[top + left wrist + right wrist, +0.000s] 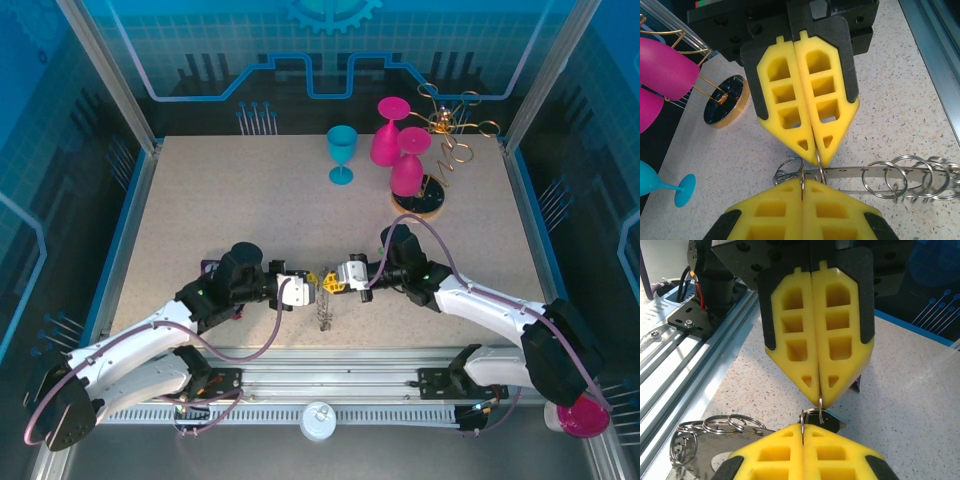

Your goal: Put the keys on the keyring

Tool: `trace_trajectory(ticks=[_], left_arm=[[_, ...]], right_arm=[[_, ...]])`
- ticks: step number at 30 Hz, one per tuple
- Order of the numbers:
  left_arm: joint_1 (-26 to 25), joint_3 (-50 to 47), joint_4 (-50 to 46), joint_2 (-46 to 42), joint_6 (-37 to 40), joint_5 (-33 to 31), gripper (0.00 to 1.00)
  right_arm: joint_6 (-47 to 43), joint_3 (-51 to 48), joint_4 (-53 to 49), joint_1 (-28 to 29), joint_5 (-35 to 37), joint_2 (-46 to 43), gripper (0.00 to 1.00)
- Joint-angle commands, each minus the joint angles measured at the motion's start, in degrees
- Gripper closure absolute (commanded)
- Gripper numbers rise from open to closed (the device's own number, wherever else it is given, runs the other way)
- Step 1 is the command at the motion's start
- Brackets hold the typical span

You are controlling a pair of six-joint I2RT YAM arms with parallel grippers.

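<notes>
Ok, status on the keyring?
Left gripper and right gripper shut, tip to tip, each pinching a wire loop. Keyring trails toward the near edge. Goblets far back, clear.

Nothing legible anywhere as far as I can tell, no words, brand names or numbers on any of the stuff. Closest thing to a sign is the light blue gear emblem (330, 12) at the top of the back wall panel (200, 50), with circuit-style lines (300, 75) drawn under it. The right wrist view catches the same sort of lines with little dot ends on a blue panel (935, 310). No lettering goes with any of it.
</notes>
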Motion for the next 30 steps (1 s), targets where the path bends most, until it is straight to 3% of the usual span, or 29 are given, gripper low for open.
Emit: trace_trajectory(ticks=[1, 30], left_arm=[[-0.48, -0.94, -0.23, -0.14, 1.47, 2.41, 1.00], [-1.68, -2.30, 0.05, -0.32, 3.44, -4.31, 1.00]], right_arm=[[1.04, 0.75, 4.92, 0.90, 0.90, 0.63, 1.00], [9.72, -3.83, 18.43, 0.83, 4.17, 0.37, 1.00]])
